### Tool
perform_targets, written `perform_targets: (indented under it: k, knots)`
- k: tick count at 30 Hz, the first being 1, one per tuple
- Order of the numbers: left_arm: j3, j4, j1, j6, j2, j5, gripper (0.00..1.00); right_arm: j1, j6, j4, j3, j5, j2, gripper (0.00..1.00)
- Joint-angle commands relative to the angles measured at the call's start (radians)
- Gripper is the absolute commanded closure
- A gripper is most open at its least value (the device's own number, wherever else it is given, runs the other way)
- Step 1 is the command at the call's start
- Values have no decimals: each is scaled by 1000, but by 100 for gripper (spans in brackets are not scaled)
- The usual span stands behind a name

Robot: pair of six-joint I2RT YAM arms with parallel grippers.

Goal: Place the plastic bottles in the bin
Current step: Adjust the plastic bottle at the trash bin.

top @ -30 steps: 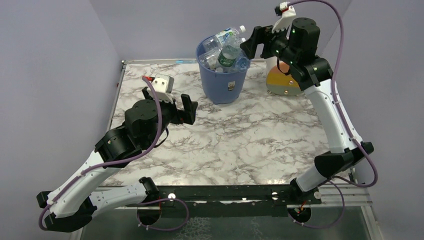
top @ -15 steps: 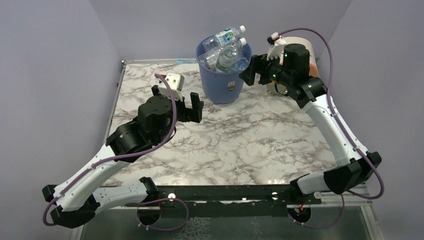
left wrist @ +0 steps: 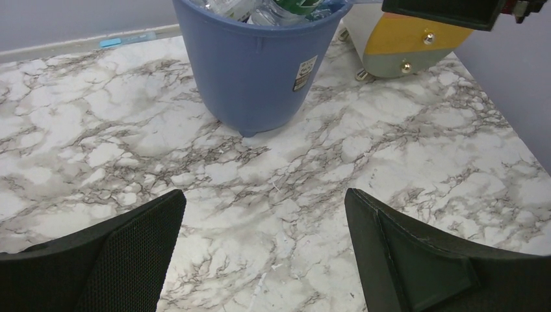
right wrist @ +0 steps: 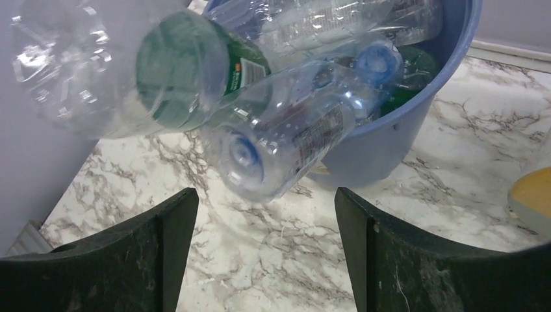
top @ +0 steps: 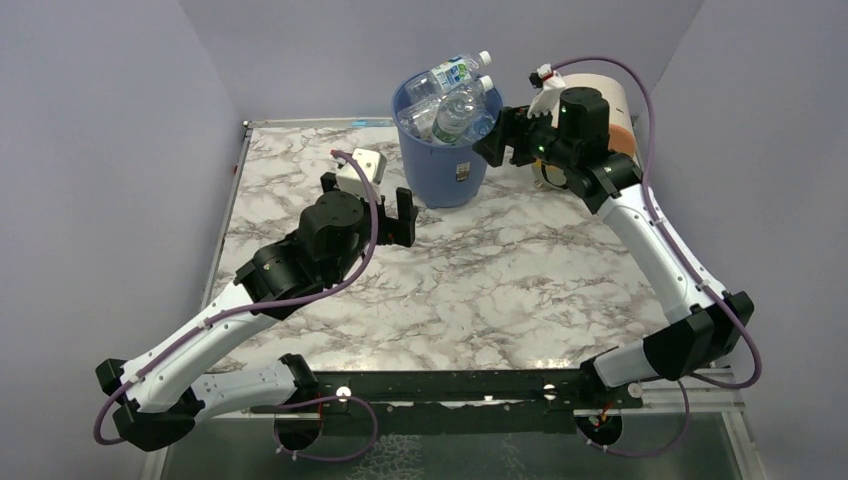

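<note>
The bin (top: 445, 170) is a blue bucket at the back of the marble table, piled above its rim with clear plastic bottles (top: 452, 95). In the right wrist view a clear bottle and one with a green label (right wrist: 188, 71) lean out over the bin's rim (right wrist: 390, 136). My right gripper (top: 497, 140) hangs open just right of the rim, and nothing lies between its fingers (right wrist: 266, 195). My left gripper (top: 370, 203) is open and empty above the table left of the bin, facing it (left wrist: 265, 214). The bin (left wrist: 253, 65) stands a short way ahead of it.
A cream drum (top: 610, 100) with orange and yellow bands (left wrist: 403, 42) stands right of the bin, behind my right wrist. Purple walls close in the table at the back and on both sides.
My right arm has come down from above the bin to beside its right rim. My left arm has moved right, closer to the bin, still open.
</note>
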Motion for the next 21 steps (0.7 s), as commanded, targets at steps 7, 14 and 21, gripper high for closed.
perform_targets:
  k: [7, 14, 21]
  knots:
    - [-43, 85, 6, -7, 26, 17, 1, 1, 36, 84, 103, 98, 151, 22]
    - [-72, 127, 14, 2, 48, 19, 1, -2, 36, 76, 128, 129, 161, 22]
    - [-117, 177, 39, 10, 51, 14, 1, -2, 29, 68, 46, 109, 79, 14]
